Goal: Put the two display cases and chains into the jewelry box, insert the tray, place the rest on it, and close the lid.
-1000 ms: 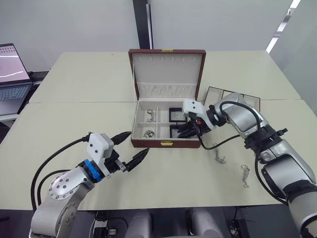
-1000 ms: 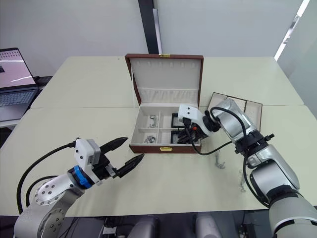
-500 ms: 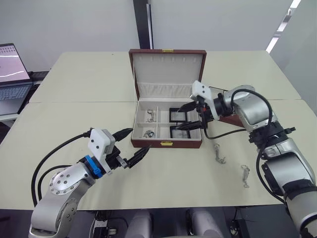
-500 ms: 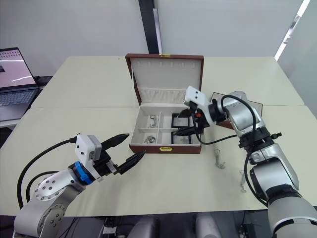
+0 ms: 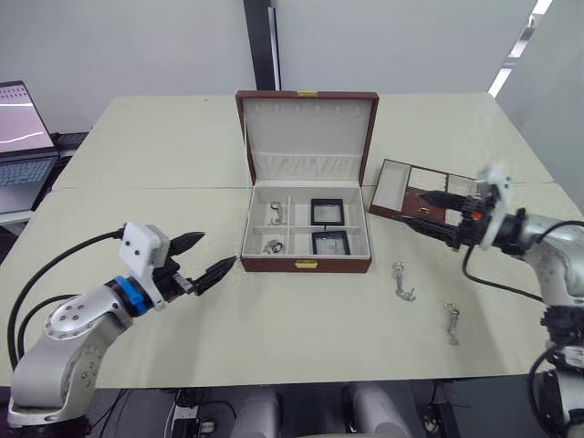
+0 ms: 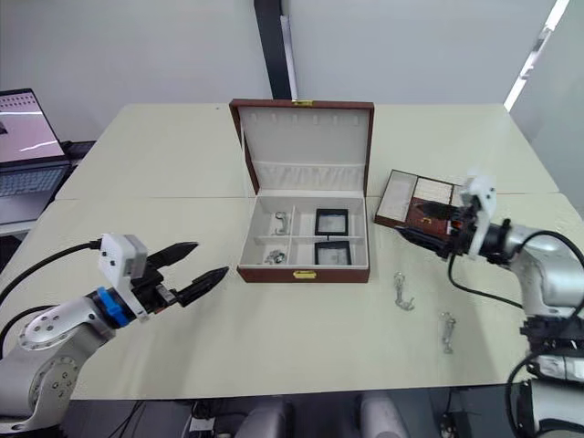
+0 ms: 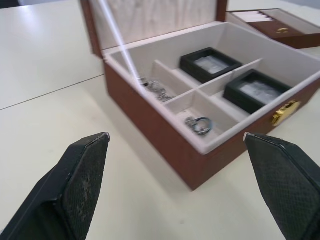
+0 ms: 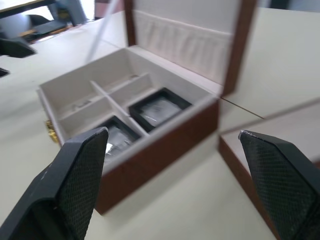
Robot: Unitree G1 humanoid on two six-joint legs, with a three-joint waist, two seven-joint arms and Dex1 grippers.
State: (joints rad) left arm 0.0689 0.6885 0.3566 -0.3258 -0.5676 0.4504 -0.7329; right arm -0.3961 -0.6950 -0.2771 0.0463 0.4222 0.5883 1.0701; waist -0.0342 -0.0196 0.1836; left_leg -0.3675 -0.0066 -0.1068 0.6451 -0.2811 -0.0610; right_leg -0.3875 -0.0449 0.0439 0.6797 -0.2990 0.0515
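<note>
The jewelry box (image 5: 307,264) stands open at the table's centre, its lid (image 5: 308,128) upright. The two display cases (image 5: 328,212) (image 5: 330,243) lie flat in its two right compartments. Chains (image 5: 276,215) (image 5: 272,245) rest in the left compartments. Two more chains (image 5: 402,281) (image 5: 452,321) lie on the table right of the box. The tray (image 5: 394,187) sits behind them. My right gripper (image 5: 418,209) hovers open and empty at the tray's front edge. My left gripper (image 5: 216,251) is open and empty, left of the box's front corner.
An open laptop (image 5: 18,137) stands off the table's far left. A seam (image 5: 146,188) between tabletops runs across behind the left arm. Bare table spreads in front of the box.
My right gripper opened, left the second display case in the box's front right compartment and drew back right to the tray. My left gripper pulled back to the left.
</note>
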